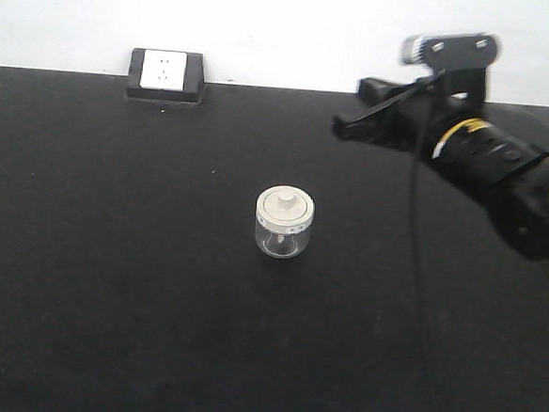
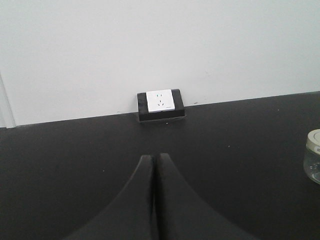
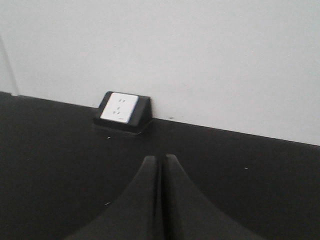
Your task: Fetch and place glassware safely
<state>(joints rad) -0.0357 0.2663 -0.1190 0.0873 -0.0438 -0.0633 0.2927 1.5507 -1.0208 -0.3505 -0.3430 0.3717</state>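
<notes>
The glassware (image 1: 284, 223), a small squat clear jar with a cream-white knobbed lid, stands upright in the middle of the black table (image 1: 109, 279). Its edge also shows at the far right of the left wrist view, as the glassware (image 2: 314, 161). My right gripper (image 1: 346, 124) hovers above the table to the jar's upper right, shut and holding nothing; its jaws meet in the right wrist view (image 3: 160, 159). The left gripper (image 2: 154, 157) is shut and empty too, left of the jar, and does not appear in the front view.
A white wall socket in a black housing (image 1: 166, 74) sits at the table's far edge against the white wall, also seen as the socket (image 2: 161, 104) and the socket (image 3: 121, 110). A black cable (image 1: 414, 225) hangs from the right arm.
</notes>
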